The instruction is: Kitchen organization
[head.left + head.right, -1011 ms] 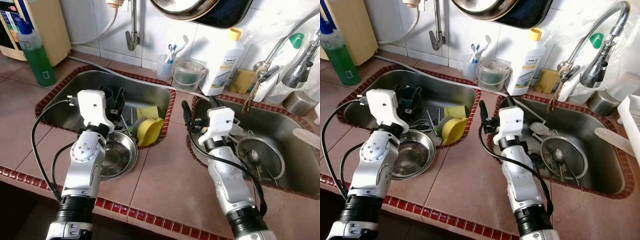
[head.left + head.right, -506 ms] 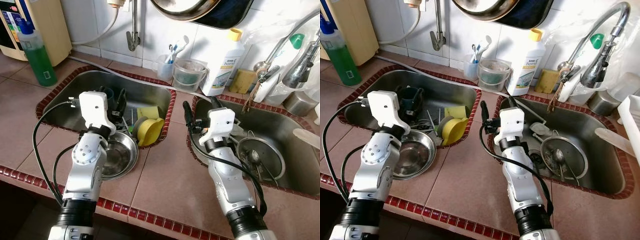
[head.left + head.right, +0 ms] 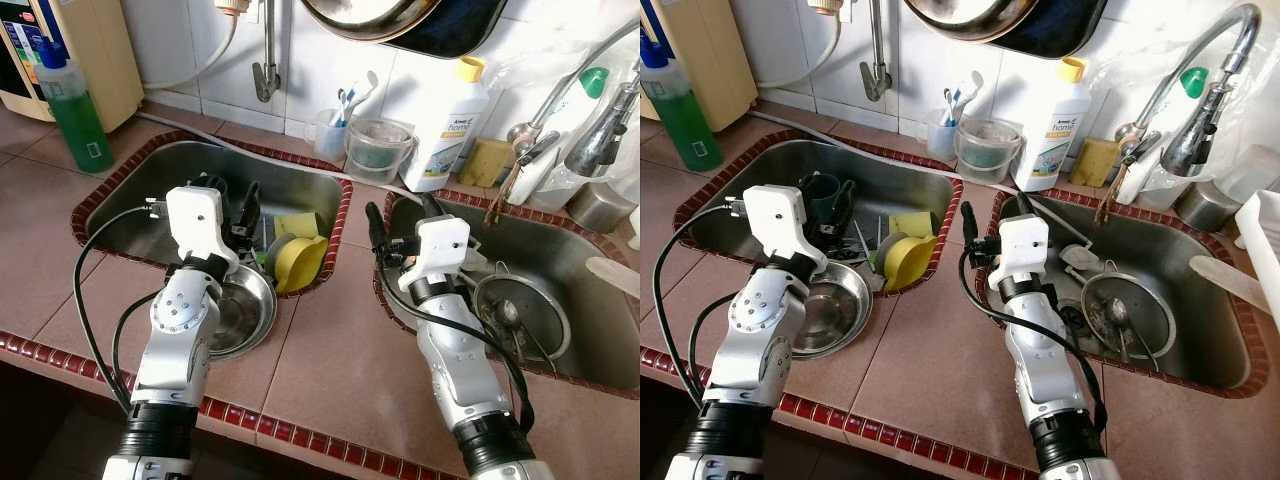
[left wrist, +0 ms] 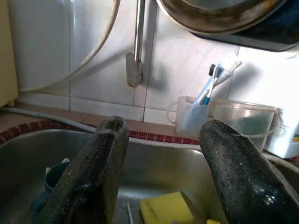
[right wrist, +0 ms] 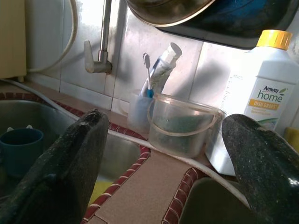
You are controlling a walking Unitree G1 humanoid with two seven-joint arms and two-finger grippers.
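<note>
- Left eye view: the left gripper [image 3: 232, 205] hangs over the left sink [image 3: 130, 175], centre-left of frame, fingers parted around nothing. Just below it a steel bowl [image 3: 238, 312] leans over the sink's front rim; a yellow cup [image 3: 297, 262] lies right of it against the sink's right wall.
- Right eye view: the right gripper [image 3: 990, 222] sits mid-frame over the tiled strip between the sinks, at the left edge of the right sink [image 3: 1230, 345], fingers wide and empty. A mesh strainer lies on that sink's floor; bare counter [image 3: 925, 340] fills the lower centre.
- Left wrist view: fingers [image 4: 88, 172] apart, a sponge [image 4: 166, 208] between them, low in frame.
- Right wrist view: fingers [image 5: 65, 163] wide; a tub [image 5: 182, 125] and a bottle [image 5: 252, 93] stand by the wall.
</note>
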